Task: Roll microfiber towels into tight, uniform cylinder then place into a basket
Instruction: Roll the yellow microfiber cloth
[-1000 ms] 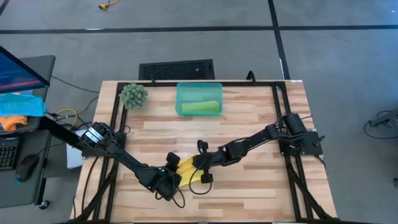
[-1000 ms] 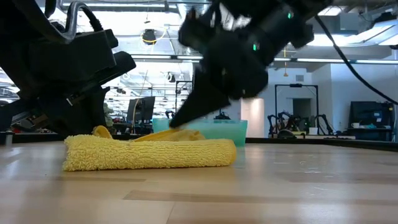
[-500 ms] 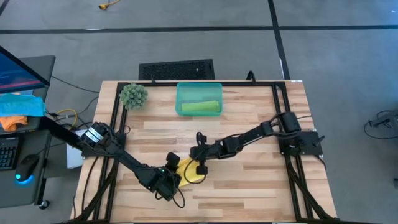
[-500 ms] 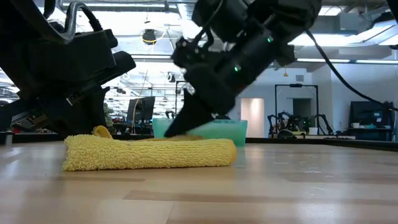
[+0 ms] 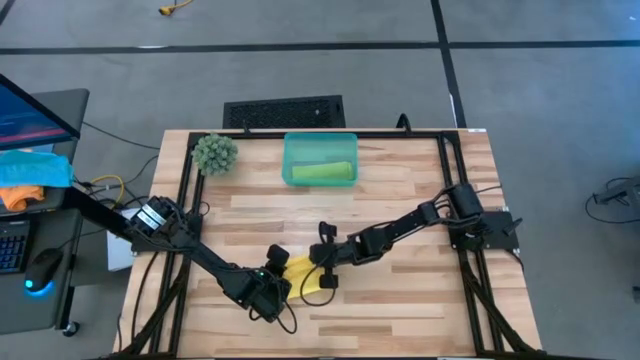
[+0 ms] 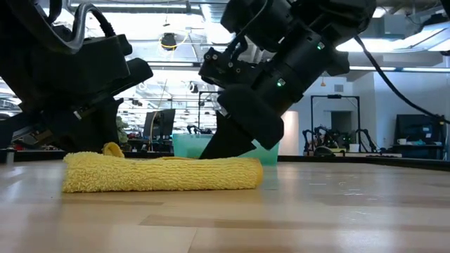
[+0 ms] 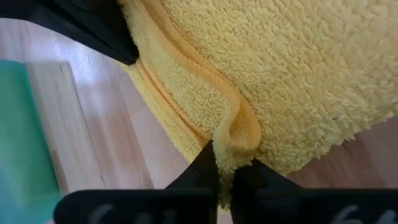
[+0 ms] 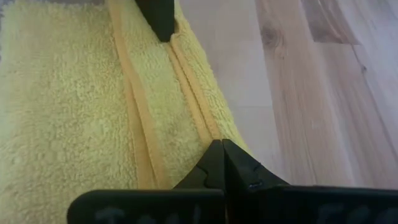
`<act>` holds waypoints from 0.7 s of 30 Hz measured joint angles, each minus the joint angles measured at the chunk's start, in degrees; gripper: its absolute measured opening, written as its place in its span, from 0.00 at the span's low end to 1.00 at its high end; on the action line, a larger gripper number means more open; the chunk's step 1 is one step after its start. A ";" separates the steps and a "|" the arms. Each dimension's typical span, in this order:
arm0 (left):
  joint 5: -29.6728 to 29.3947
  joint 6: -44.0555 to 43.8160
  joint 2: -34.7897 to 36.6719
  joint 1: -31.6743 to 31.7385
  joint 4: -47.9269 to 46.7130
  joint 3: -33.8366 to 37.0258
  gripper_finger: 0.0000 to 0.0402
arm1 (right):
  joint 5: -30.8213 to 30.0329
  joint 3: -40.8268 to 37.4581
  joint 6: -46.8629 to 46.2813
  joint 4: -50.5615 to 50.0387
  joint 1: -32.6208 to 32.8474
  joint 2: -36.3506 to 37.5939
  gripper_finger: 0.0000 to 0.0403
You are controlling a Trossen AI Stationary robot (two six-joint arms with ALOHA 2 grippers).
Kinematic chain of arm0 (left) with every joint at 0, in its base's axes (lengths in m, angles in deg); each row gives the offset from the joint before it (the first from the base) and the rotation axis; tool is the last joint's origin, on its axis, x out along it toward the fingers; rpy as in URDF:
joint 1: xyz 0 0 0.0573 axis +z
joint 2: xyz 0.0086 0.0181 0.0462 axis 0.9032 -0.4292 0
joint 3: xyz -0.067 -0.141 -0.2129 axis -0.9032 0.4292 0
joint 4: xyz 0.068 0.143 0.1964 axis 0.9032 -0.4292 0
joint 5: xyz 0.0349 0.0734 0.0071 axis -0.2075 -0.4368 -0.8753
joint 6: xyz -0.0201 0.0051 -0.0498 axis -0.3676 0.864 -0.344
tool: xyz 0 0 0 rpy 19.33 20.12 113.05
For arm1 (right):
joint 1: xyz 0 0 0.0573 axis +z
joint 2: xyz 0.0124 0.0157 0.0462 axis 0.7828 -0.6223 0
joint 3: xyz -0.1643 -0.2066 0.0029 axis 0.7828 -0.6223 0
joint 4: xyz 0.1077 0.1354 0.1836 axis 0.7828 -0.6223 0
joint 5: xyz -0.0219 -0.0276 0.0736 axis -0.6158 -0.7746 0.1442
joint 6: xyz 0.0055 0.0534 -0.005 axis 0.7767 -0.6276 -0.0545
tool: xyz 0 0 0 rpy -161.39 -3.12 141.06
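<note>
A bright yellow towel point(image 5: 303, 276) lies folded into a long flat band point(image 6: 162, 173) on the wooden table, near its front middle. My left gripper point(image 5: 279, 262) is shut on the band's left end, and my right gripper point(image 5: 312, 268) is shut at the band's far hemmed edge, toward its right end. A lime green towel point(image 5: 324, 172), rolled up, lies inside the teal basket point(image 5: 320, 138) at the table's far middle. My left gripper pinches a small bunched loop of the towel's hemmed edge point(image 7: 235, 134) between its two fingers point(image 7: 208, 171), slanting down from the table's left. The rest of the towel lies on the table. My right gripper has its shut fingertips point(image 8: 231, 163) on the towel's hemmed edge point(image 8: 208, 127), slanting down from the table's right. The tips hide how much cloth is between them. The edge lies flat on the layers below.
A round green spiky plant ball point(image 5: 214, 152) stands at the far left of the table, left of the basket. Black rails point(image 5: 448, 190) run along the table's left, right and far sides. Bare wood lies between the towel and the basket.
My right gripper has sunk and gone toward my left gripper, bringing the towel edge it held raised down flat onto the band. The band now lies lower and flatter and has slid a little toward the table's left.
</note>
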 joint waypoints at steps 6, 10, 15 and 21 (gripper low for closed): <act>-0.07 -4.66 0.02 0.08 -0.82 0.00 0.15 | -0.20 -0.21 -0.75 -0.19 -0.04 0.07 0.03; -0.84 -7.79 0.03 0.09 -1.34 -0.12 0.26 | -0.26 -0.27 -0.73 -0.07 -0.04 0.07 0.03; 0.28 -13.49 -0.33 -0.02 -7.52 -4.36 0.34 | -0.31 -0.27 -0.73 -0.07 -0.05 0.04 0.03; 5.31 -13.64 -0.42 -1.88 -15.66 -11.81 0.34 | -0.42 -0.34 -0.69 -0.20 -0.03 0.04 0.03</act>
